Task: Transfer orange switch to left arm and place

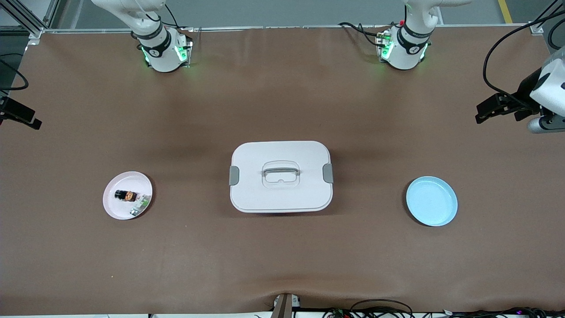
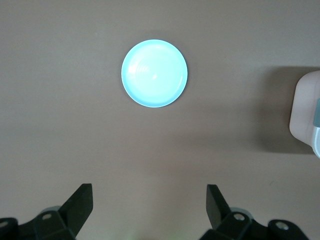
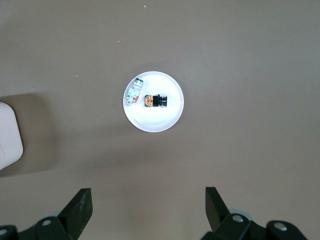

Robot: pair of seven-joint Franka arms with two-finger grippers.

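Observation:
The orange switch (image 1: pixel 126 194) lies on its side on a pink plate (image 1: pixel 115 209) toward the right arm's end of the table; it also shows in the right wrist view (image 3: pixel 155 100). The white box (image 1: pixel 256 194) stands closed at the table's middle. My right gripper (image 3: pixel 148 200) is open and empty, high over the table near the pink plate (image 3: pixel 155 121). My left gripper (image 2: pixel 150 200) is open and empty, high over the table near a blue plate (image 2: pixel 154 73). The left arm's hand (image 1: pixel 499 107) shows at the front view's edge.
A small greenish-white part (image 1: pixel 139 206) lies on the pink plate beside the switch. The empty blue plate (image 1: pixel 431 201) sits toward the left arm's end. A corner of the box shows in each wrist view (image 2: pixel 304 110) (image 3: pixel 7 137). Cables lie along the table's near edge.

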